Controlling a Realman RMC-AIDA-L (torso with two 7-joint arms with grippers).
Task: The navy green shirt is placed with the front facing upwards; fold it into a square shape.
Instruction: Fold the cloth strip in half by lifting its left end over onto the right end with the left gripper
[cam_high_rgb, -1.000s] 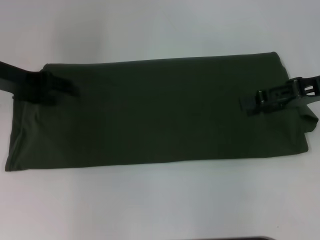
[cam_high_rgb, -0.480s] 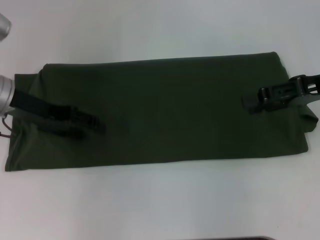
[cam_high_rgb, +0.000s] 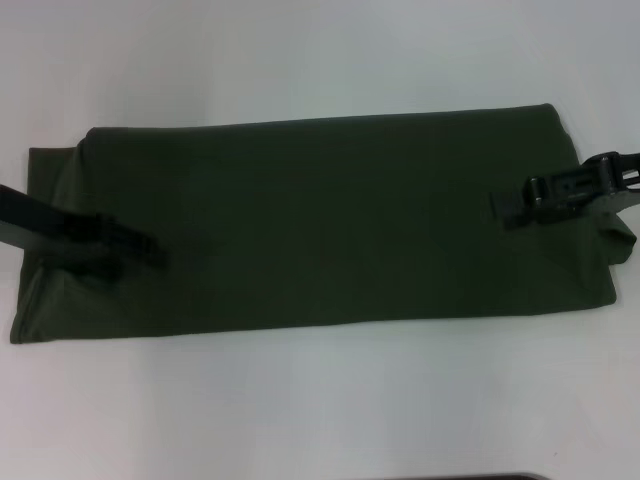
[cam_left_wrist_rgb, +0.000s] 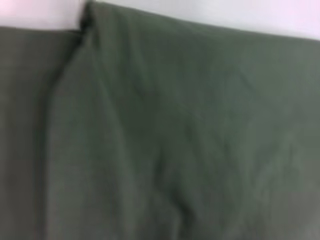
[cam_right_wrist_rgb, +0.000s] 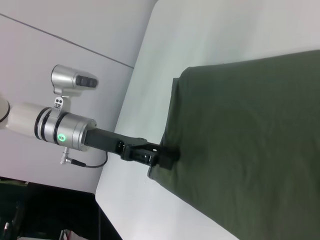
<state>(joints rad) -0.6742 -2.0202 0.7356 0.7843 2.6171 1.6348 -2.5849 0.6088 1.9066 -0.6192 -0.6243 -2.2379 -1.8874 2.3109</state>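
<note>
The navy green shirt (cam_high_rgb: 330, 220) lies flat on the white table as a long folded band running left to right; no lettering or collar shows. My left gripper (cam_high_rgb: 140, 252) rests low over the band's left end, just inside its edge. The right wrist view shows that same left gripper (cam_right_wrist_rgb: 169, 153) at the shirt's (cam_right_wrist_rgb: 250, 140) end edge. My right gripper (cam_high_rgb: 505, 208) sits over the band's right end, pointing inward. The left wrist view is filled with close-up shirt fabric (cam_left_wrist_rgb: 175, 140) and a fold line.
The white table (cam_high_rgb: 320, 400) surrounds the shirt with bare surface in front and behind. In the right wrist view, the table's edge (cam_right_wrist_rgb: 107, 170) runs just past the left arm, with dark floor beyond it.
The left gripper went from the band's upper left corner down and inward, then drew back to the left. The right gripper slid slightly outward to the right. The shirt stays as it was.
</note>
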